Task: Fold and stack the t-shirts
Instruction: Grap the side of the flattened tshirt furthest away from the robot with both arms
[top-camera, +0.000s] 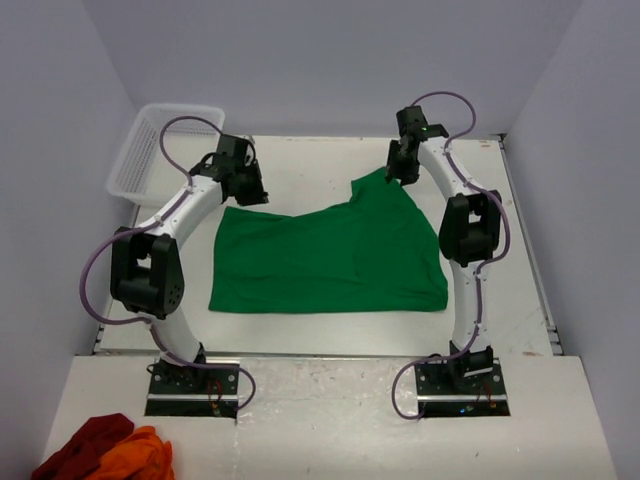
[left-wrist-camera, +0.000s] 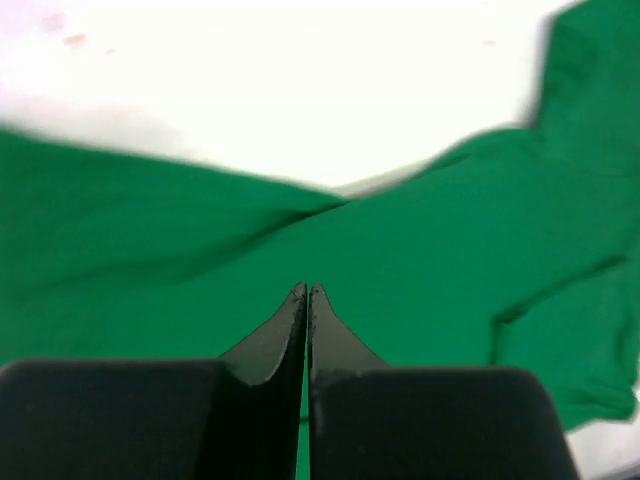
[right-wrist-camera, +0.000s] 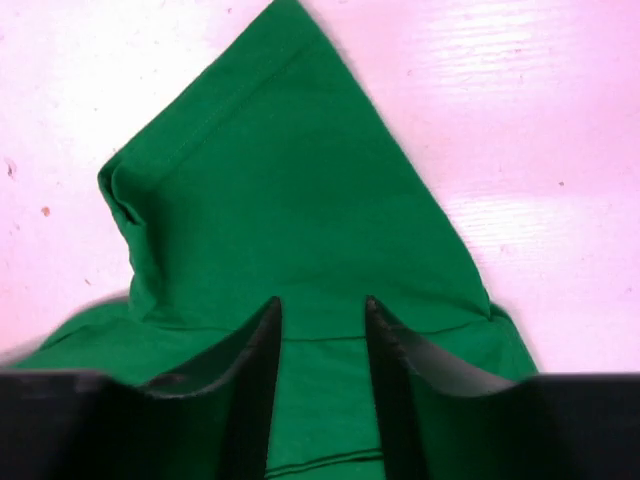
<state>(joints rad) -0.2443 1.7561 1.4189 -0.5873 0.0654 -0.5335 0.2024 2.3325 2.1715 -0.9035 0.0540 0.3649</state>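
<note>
A green t-shirt (top-camera: 330, 255) lies spread on the white table, with one sleeve sticking out toward the far right. My left gripper (top-camera: 250, 190) hovers just beyond the shirt's far left corner. In the left wrist view it (left-wrist-camera: 308, 290) is shut and empty above the green t-shirt (left-wrist-camera: 450, 240). My right gripper (top-camera: 398, 172) is over the far right sleeve. In the right wrist view it (right-wrist-camera: 322, 302) is open, its fingers apart above the pointed green sleeve (right-wrist-camera: 280, 180), and it holds nothing.
A white mesh basket (top-camera: 160, 150) stands at the table's far left corner. A pile of red and orange clothes (top-camera: 105, 450) lies at the near left, in front of the arm bases. Bare table (top-camera: 300, 165) shows beyond the shirt.
</note>
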